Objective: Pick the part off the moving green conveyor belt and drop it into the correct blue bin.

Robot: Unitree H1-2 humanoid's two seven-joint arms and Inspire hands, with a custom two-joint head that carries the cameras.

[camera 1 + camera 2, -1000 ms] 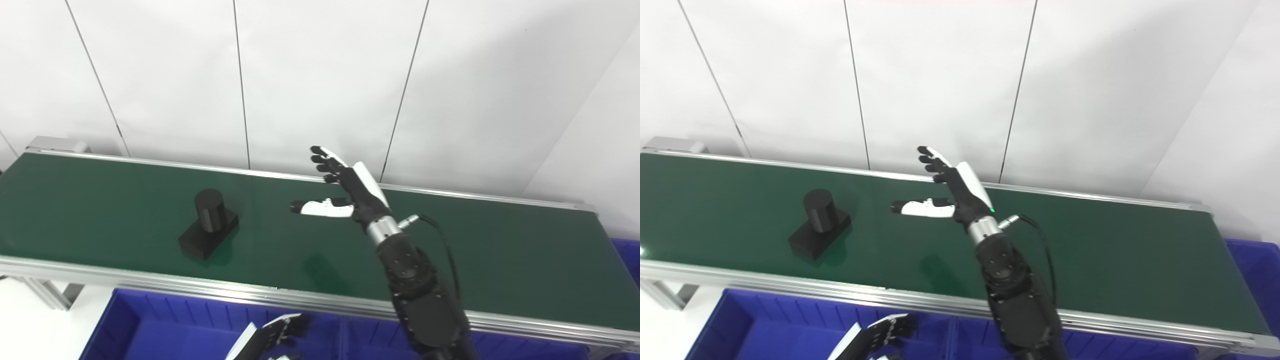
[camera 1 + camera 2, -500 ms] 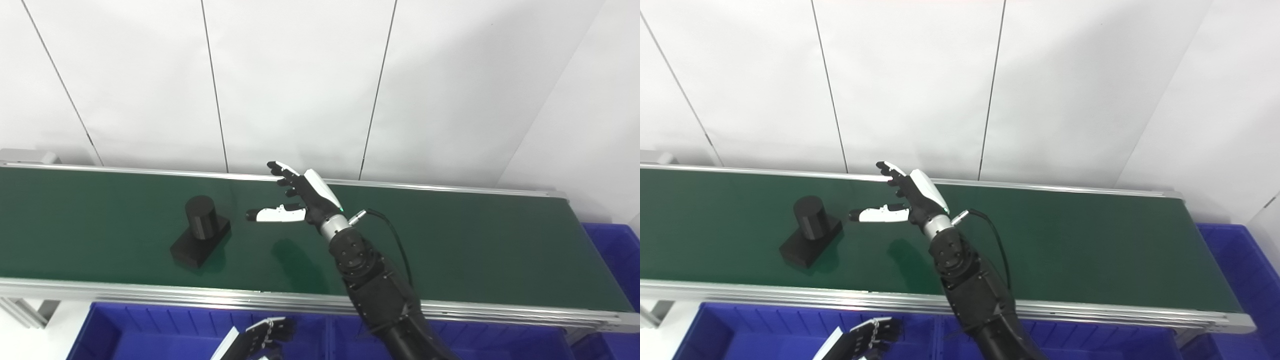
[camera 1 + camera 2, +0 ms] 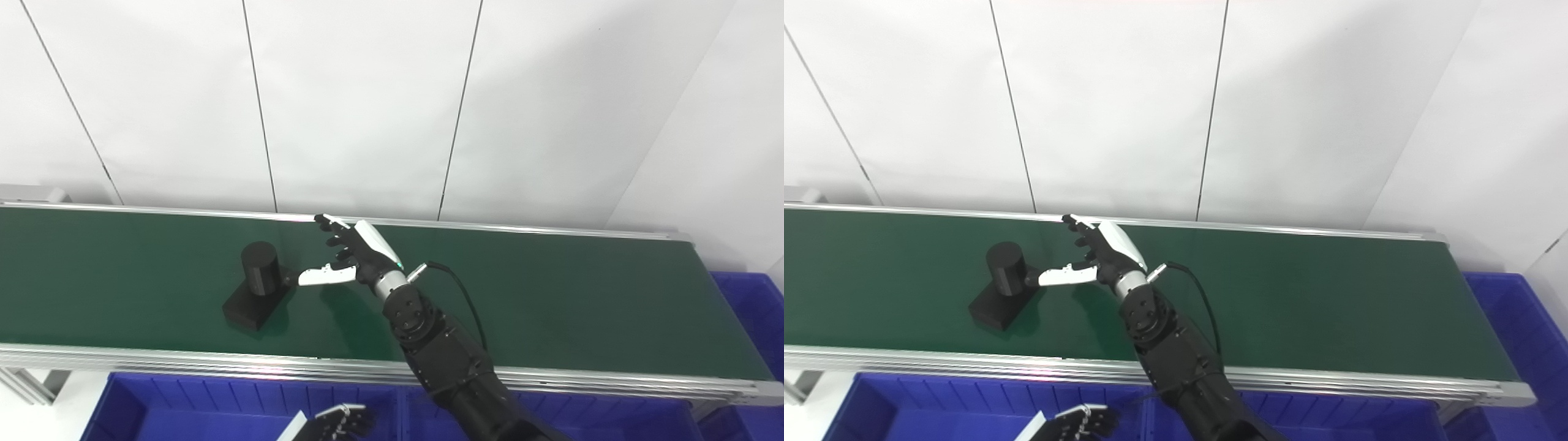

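Left eye view: the part (image 3: 257, 293), a black upright cylinder on a flat block base, is seen on the green conveyor belt (image 3: 582, 306), left of centre. It is judged rigid, smooth-sided, approx. moderate weight; the cylinder is likely the best place to be gripped. The right hand (image 3: 352, 257) is held released, fingers spread, thumb tip just beside the cylinder, nothing grasped.

Right eye view: the left hand (image 3: 1078, 425) is seen low over the near blue bin (image 3: 937, 404), holding nothing; whether clenched can't be told. No labels or writing can be read.
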